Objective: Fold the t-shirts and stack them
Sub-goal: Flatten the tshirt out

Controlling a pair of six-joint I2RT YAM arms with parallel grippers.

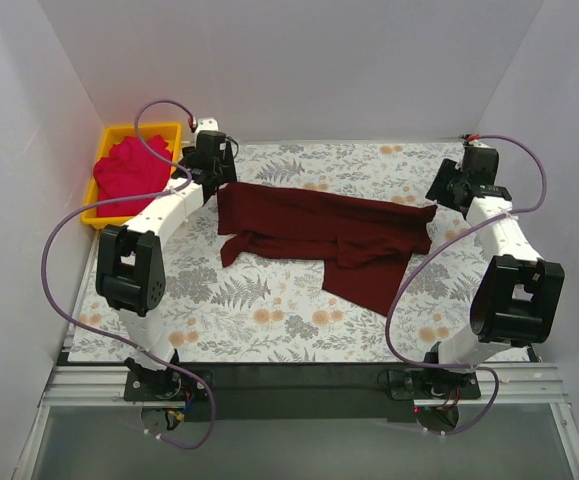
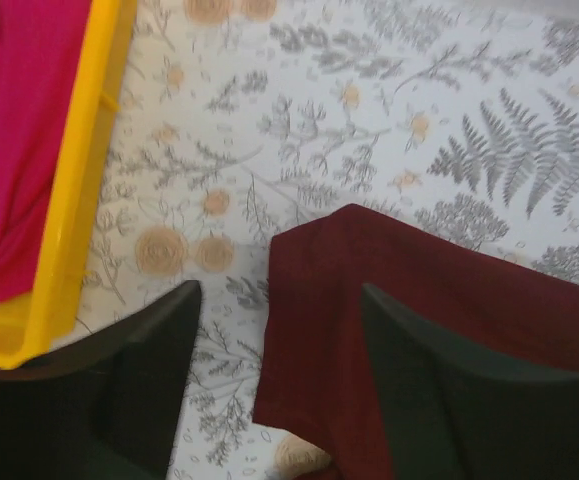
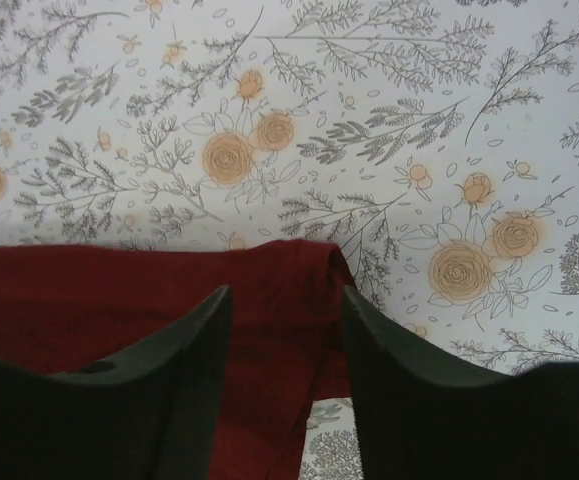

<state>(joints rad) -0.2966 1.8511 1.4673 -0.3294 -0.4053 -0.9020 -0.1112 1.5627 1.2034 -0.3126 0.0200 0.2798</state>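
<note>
1. So, only the overhead view shows the whole maroon shirt [image 1: 339,235]. It's lying rumpled across the middle of the flowery table [image 1: 269,320], and the pink shirt [image 1: 129,170] is bunched up in the yellow bin [image 1: 144,130] at the far left.
2. The left wrist view catches the maroon shirt's left corner plus the bin's edge. The right wrist view only gets the right corner.
3. Left gripper [image 2: 279,300]: fingers clearly apart, hanging over that corner, nothing pinched.
4. Right gripper [image 3: 287,295]: same deal, fingers apart, straddling the shirt's edge without clamping it.
</note>
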